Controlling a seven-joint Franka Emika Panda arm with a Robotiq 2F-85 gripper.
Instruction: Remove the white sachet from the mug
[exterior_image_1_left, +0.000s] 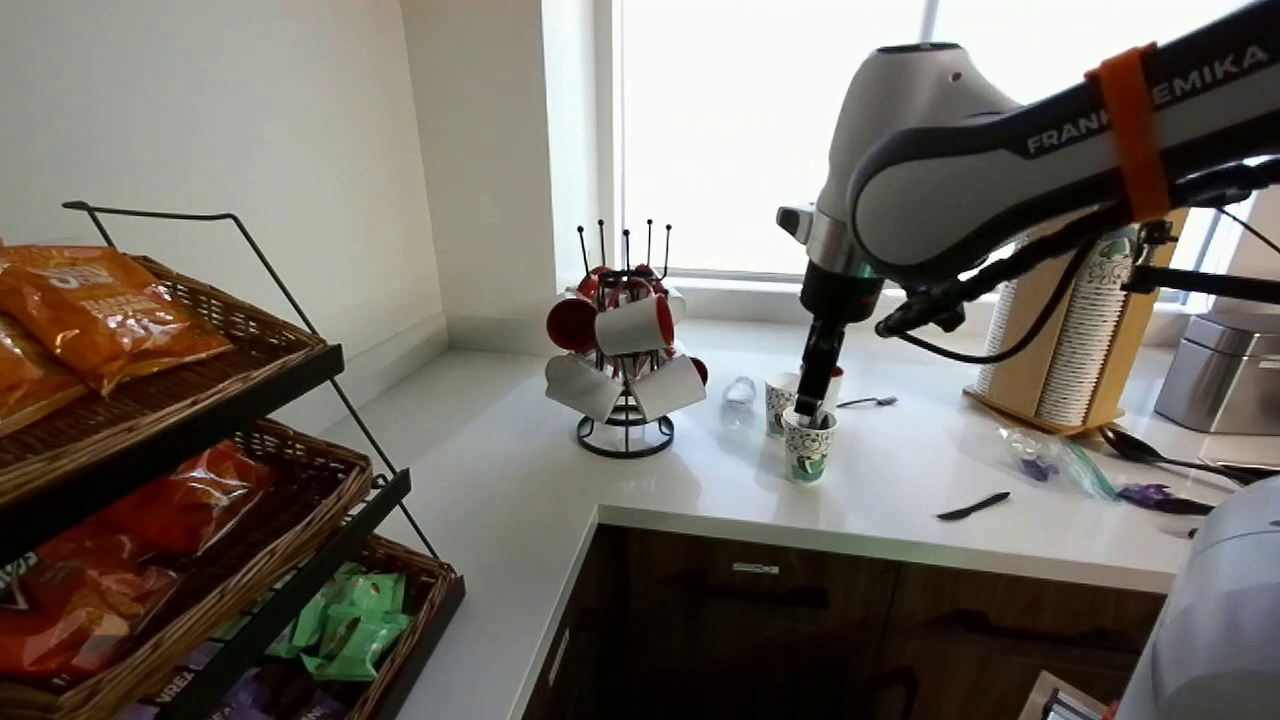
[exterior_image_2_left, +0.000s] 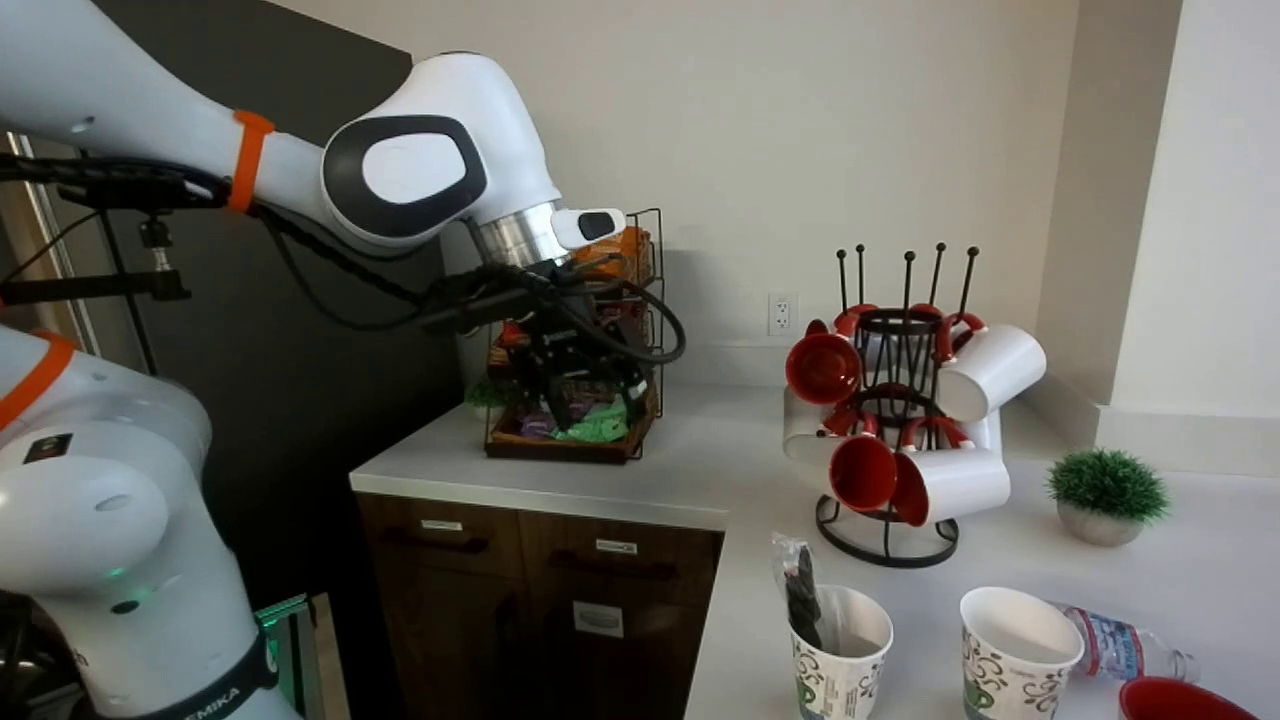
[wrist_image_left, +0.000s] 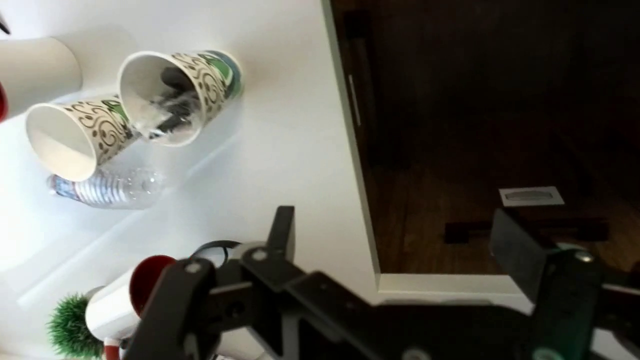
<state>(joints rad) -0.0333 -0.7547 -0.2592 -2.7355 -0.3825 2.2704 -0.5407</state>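
Observation:
The mug (exterior_image_1_left: 808, 462) is a pale paper cup with a green and brown pattern, upright on the counter; it also shows in an exterior view (exterior_image_2_left: 838, 685) and the wrist view (wrist_image_left: 216, 75). The sachet (exterior_image_2_left: 798, 590) shows as a clear, whitish wrapper round something dark, leaning in the mug and sticking out above its rim; the wrist view shows it inside (wrist_image_left: 175, 110). My gripper (exterior_image_2_left: 598, 408) is open and empty, well apart from the mug. In an exterior view it overlaps the mug's rim (exterior_image_1_left: 808, 406). In the wrist view its fingers (wrist_image_left: 392, 220) straddle the counter edge.
A second patterned cup (exterior_image_2_left: 1010, 685), a clear bottle (exterior_image_2_left: 1110, 642) and a red-and-white mug (wrist_image_left: 37, 70) stand or lie beside the mug. A metal rack of mugs (exterior_image_1_left: 625, 450) is near. A dark utensil (exterior_image_1_left: 973, 507) lies by the counter edge. Snack baskets (exterior_image_1_left: 330, 360) fill one side.

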